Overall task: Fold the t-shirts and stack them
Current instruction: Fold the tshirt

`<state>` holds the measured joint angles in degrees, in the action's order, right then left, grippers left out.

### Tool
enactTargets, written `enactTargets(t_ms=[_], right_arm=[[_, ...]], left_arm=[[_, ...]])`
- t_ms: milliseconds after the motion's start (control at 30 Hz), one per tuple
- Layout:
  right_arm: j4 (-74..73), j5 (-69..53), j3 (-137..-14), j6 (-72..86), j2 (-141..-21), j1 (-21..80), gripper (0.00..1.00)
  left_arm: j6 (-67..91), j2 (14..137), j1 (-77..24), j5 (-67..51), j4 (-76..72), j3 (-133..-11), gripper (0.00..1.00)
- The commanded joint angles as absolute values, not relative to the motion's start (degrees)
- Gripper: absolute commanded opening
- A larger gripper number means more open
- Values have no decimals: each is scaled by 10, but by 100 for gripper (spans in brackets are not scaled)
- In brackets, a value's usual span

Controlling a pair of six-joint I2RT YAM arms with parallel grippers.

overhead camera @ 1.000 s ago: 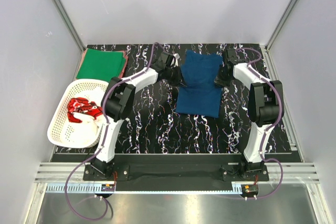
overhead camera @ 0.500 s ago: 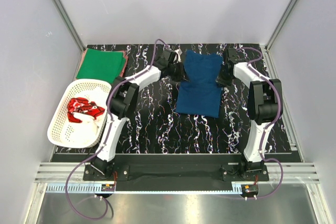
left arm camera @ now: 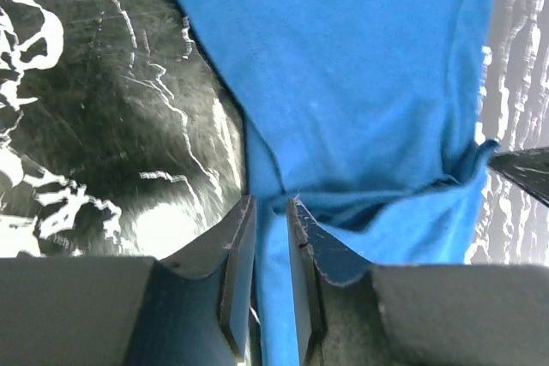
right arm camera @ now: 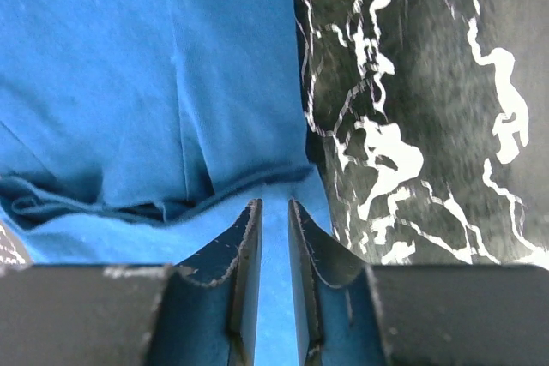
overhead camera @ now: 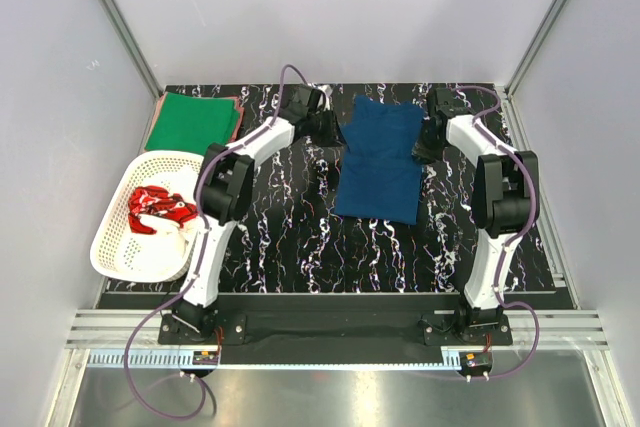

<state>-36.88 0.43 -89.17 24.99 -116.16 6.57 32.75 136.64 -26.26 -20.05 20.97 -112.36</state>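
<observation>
Now holds at tee (overhead camera: pixel 378 172) edges the slightly open, empty jaws of left gripper (left arm camera: pixel 270 205) and right gripper (right arm camera: pixel 268 207); has shifted left outward.

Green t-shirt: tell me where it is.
In the top external view, the green t-shirt lies folded at the table's far left corner, beyond the white basket and left of the navy t-shirt.

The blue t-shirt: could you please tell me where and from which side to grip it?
Probably pinch the blue t-shirt at its left and right edges, at the fold, coming in from outside; it lies flat, so only edges can be pinched.
</observation>
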Motion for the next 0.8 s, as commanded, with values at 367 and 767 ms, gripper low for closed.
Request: enactTargets(t_ms=[367, 767], right_arm=[[-347, -57, -847, 238, -1124, 61, 24], [-319, -11, -831, 220, -1161, 45, 25]], left_arm=[[309, 1347, -294, -281, 123, -1087, 26], [342, 1425, -268, -280, 149, -1209, 28]])
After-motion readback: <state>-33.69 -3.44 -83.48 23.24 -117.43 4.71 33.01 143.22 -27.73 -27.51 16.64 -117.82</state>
